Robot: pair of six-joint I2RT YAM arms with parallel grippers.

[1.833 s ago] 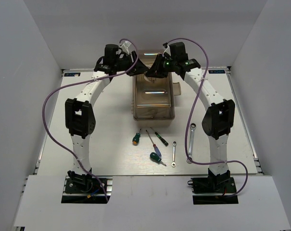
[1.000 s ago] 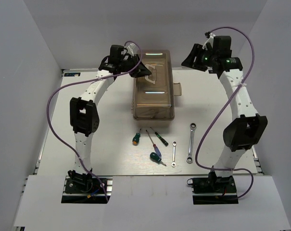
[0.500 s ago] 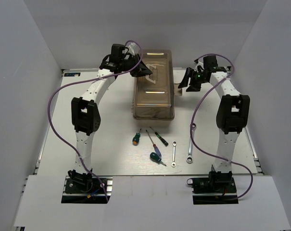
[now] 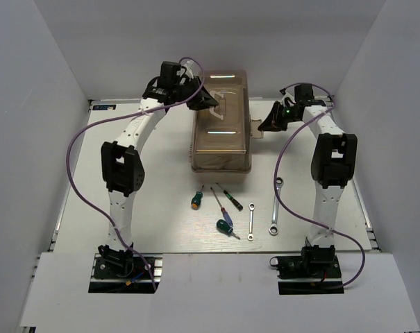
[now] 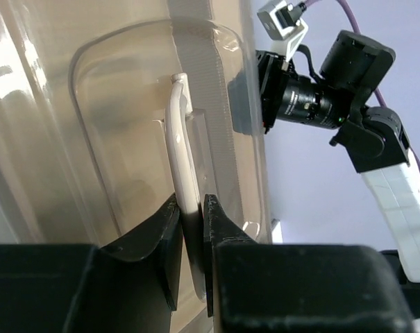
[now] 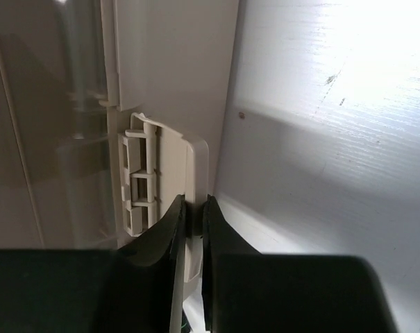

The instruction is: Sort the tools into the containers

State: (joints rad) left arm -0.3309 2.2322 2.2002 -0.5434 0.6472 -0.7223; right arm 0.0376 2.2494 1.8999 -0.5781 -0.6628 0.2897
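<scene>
The toolbox (image 4: 222,142) with a translucent brown lid stands closed at the table's middle back. My left gripper (image 4: 211,104) is shut on its white handle (image 5: 180,149) on top of the lid; the left wrist view shows the jaws (image 5: 192,222) pinching it. My right gripper (image 4: 264,127) is shut on the beige latch tab (image 6: 169,177) on the box's right side, as the right wrist view (image 6: 194,222) shows. In front of the box lie two green-handled screwdrivers (image 4: 196,201) (image 4: 226,226), a purple one (image 4: 217,200), a black-handled one (image 4: 231,198), a small wrench (image 4: 251,223) and a larger wrench (image 4: 275,208).
The tools lie in a loose group between the two arm bases. A purple cable (image 4: 279,187) hangs from the right arm over the larger wrench. White walls close the table in at the back and both sides.
My right arm left the top of the lid, swung up and out to the right, then came down and shut on the latch tab. The left gripper stayed on the handle.
</scene>
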